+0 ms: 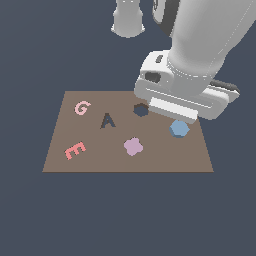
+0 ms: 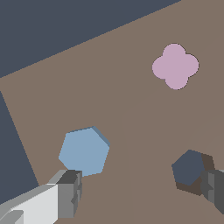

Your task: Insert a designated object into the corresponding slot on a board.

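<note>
The light blue hexagonal block [image 1: 179,128] lies flat on the brown board [image 1: 100,155] near its edge at the exterior view's right. The dark hexagon-shaped slot [image 1: 141,110] is a short way from it, toward the board's far edge. The arm's hand [image 1: 185,92] hovers over that far right part of the board. In the wrist view my gripper [image 2: 142,192] is open and empty. One finger [image 2: 70,192] is beside the block [image 2: 84,151], the other finger [image 2: 214,190] is at the slot [image 2: 190,168]. The block is apart from both fingers.
On the board sit a pink G [image 1: 82,107], a dark A-shaped cutout [image 1: 107,121], a pink E [image 1: 75,150] and a lilac-pink flower piece [image 1: 133,146], also in the wrist view [image 2: 175,66]. The robot's base [image 1: 128,20] stands beyond the board.
</note>
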Tool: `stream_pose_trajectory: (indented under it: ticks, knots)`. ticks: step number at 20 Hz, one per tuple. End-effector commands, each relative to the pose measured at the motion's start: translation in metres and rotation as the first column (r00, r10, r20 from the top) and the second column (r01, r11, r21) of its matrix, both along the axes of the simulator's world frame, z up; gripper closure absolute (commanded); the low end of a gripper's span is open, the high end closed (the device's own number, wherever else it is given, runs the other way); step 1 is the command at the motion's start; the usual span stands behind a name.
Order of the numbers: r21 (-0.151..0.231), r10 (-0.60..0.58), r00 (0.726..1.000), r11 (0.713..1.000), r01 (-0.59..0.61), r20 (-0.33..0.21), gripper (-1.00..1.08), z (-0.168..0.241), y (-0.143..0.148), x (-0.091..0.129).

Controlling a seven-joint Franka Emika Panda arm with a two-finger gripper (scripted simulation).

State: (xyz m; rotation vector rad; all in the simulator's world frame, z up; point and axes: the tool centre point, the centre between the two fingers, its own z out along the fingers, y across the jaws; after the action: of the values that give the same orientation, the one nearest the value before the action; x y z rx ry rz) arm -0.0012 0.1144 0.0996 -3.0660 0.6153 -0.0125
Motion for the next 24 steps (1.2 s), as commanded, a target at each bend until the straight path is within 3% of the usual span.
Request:
stream_pose_trajectory:
  ticks: [1, 13, 24]
  knots:
    - [-0.003, -0.062, 0.998, 0.998, 0.062, -0.002, -0.92, -0.01, 0.01, 0.002]
    - [-0.011, -0.259, 0.966, 0.966, 0.259, -0.009, -0.92, -0.042, 0.042, 0.015]
    - [-0.013, -0.3, 0.954, 0.954, 0.3, -0.011, -0.92, -0.05, 0.049, 0.02]
